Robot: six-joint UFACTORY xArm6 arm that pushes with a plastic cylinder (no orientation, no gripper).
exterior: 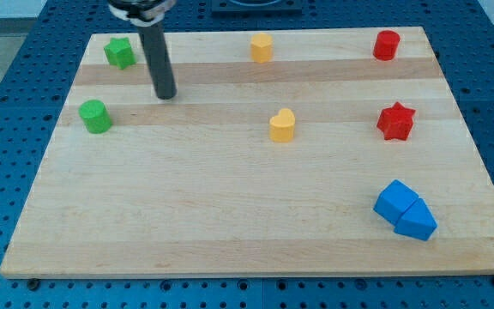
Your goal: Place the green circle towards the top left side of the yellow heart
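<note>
- The green circle (95, 116) sits near the wooden board's (230, 223) left edge, at about 9 o'clock from the board's middle. It reads as a short upright cylinder, bright green with a round flat top, standing free with nothing touching it.
- A green star (119, 52) lies at 1 o'clock from the circle, near the board's top-left corner.
- My tip (165, 94) rests on the board at about 2 o'clock from the green circle, near it but clearly apart. There are no jaws to open or close: it is a plain dark rod and holds nothing.
- The relation that matters: the circle lies at 8 o'clock from my tip, while the yellow heart (282, 125) lies at 3 o'clock from the circle. In my judgement the tip is on the wrong side and would need to get round to the circle's 9 o'clock side to push it rightward.
- The goal spot, at 10 to 11 o'clock from the heart, looks unoccupied.
- A second yellow block (262, 47) sits at 12 o'clock from the heart, near the top edge.
- Further right are a red cylinder (386, 45), a red star (395, 121) and two touching blue blocks (405, 211), all well apart from the path.
</note>
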